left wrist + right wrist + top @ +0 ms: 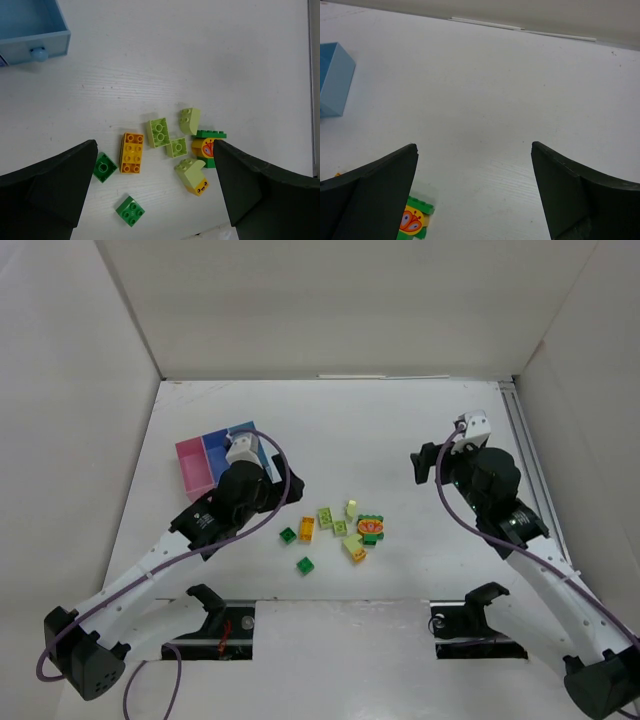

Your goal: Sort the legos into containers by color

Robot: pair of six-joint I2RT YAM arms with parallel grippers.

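- The left claw (155,144) is spread wide and holds nothing. The right claw (474,146) is also wide apart and empty.
- The top view alone shows the containers (200,462) as a joined row. It has a pink box (193,468) at the left end and blue beside it, and the left arm partly covers the blue part.
- The left wrist view shows only one blue box (30,30), with a round knob (37,53) on its front wall. The right wrist view catches just a blue corner at its left edge.
- All the legos (338,528) lie loose on the white worktop (400,420), outside the boxes and between the two arms.
- In the left wrist view, the bricks lie beneath the left claw, framed between its fingers:
  - an orange brick (132,152)
  - two dark green bricks (104,167)
  - several light green bricks (158,132)
  - a green stack with an orange face (207,147)
- The right claw sees only that stack, by its left finger, with bare worktop ahead.
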